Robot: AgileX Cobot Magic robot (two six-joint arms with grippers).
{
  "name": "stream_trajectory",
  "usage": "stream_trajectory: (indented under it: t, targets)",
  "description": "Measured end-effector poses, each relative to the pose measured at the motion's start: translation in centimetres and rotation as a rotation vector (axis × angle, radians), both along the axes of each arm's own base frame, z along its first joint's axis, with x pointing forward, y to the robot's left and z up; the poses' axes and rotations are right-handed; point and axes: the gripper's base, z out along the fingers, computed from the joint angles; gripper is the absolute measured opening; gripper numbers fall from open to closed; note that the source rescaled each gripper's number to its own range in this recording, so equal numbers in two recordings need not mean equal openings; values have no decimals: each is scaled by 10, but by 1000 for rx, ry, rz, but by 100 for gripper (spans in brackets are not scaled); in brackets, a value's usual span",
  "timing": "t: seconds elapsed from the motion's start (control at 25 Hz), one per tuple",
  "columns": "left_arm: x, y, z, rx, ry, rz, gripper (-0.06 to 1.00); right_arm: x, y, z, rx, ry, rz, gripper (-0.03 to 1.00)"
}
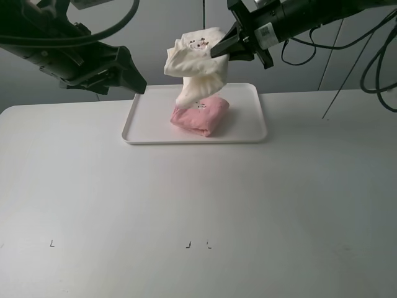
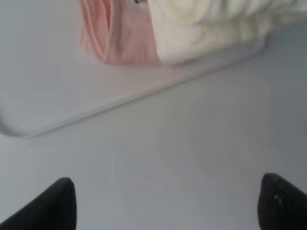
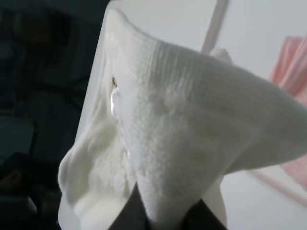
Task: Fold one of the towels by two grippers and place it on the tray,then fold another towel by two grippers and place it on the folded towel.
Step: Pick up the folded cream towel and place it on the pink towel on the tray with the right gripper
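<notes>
A folded pink towel lies on the white tray at the back of the table. My right gripper is shut on a folded white towel and holds it in the air above the pink towel, its lower end hanging down to it. In the right wrist view the white towel fills the frame, with the pink towel behind. My left gripper is open and empty, left of the tray. The left wrist view shows its fingertips, the tray edge, the pink towel and the white towel.
The white table spreads in front of the tray, with small black marks near its front edge. Cables hang at the back right.
</notes>
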Motion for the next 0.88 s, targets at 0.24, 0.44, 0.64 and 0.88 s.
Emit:
stream_trajectory:
  t: [0.24, 0.44, 0.64, 0.88]
  targets:
    - [0, 0, -3, 0, -8, -6, 97, 28, 6, -36, 26, 72, -62, 7]
    - [0, 0, -3, 0, -21, -11, 97, 40, 9, -84, 43, 158, -138, 7]
    - [0, 0, -3, 6, -26, -20, 97, 44, 9, -114, 35, 193, -161, 7]
    - [0, 0, -3, 7, -29, -22, 97, 47, 7, -118, 0, 145, -175, 7]
